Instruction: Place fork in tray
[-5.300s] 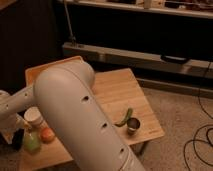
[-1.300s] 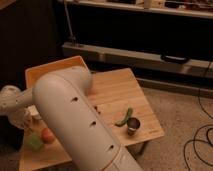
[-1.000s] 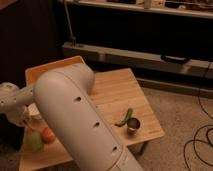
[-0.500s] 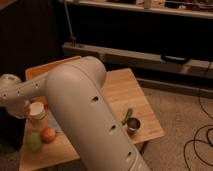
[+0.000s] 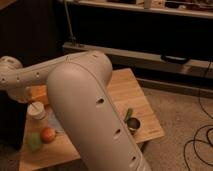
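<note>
- While the arm (image 5: 85, 105) blocks your view, the hand sits hidden at far left, clamped shut; contents unseen.
- Tray (image 5: 42, 94) barely shows on the worktop (image 5: 135, 97); confirm the fork first.

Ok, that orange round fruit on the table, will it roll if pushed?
Likely rolls, since the orange fruit looks round. The green object right beside it might block it leftward. The shut tool is hidden behind the arm.
</note>
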Controlling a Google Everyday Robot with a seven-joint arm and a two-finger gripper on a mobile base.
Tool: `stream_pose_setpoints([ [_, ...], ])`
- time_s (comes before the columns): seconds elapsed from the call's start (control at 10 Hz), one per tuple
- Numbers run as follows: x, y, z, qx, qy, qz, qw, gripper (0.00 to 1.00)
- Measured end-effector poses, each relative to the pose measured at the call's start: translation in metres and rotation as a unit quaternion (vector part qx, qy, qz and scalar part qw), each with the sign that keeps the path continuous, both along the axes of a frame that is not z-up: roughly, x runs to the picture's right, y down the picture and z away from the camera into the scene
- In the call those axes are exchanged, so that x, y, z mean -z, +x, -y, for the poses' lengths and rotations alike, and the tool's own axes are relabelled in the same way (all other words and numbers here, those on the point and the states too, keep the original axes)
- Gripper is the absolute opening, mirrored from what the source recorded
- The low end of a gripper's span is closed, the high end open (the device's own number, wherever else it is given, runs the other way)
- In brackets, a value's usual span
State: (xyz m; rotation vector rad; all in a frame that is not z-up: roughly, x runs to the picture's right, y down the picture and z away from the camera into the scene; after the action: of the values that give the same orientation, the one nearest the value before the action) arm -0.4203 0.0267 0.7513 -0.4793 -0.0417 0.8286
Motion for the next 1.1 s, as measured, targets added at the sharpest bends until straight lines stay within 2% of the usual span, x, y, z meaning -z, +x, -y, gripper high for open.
stream_pose_setpoints([
  [0.1,-0.009,0.001,0.017,0.002,0.004,0.0,1.0,0.0],
  [0.3,-0.029,0.004,0.048,0.002,0.006,0.018,0.9998,0.0],
  [0.5,-0.044,0.008,0.068,-0.015,-0.006,0.06,0.9981,0.0],
  [0.6,-0.054,0.018,0.076,-0.033,-0.013,0.093,0.9951,0.0],
  [0.8,-0.063,0.027,0.077,-0.056,-0.029,0.136,0.9888,0.0],
  [1.1,-0.077,0.038,0.079,-0.085,-0.044,0.156,0.9831,0.0],
])
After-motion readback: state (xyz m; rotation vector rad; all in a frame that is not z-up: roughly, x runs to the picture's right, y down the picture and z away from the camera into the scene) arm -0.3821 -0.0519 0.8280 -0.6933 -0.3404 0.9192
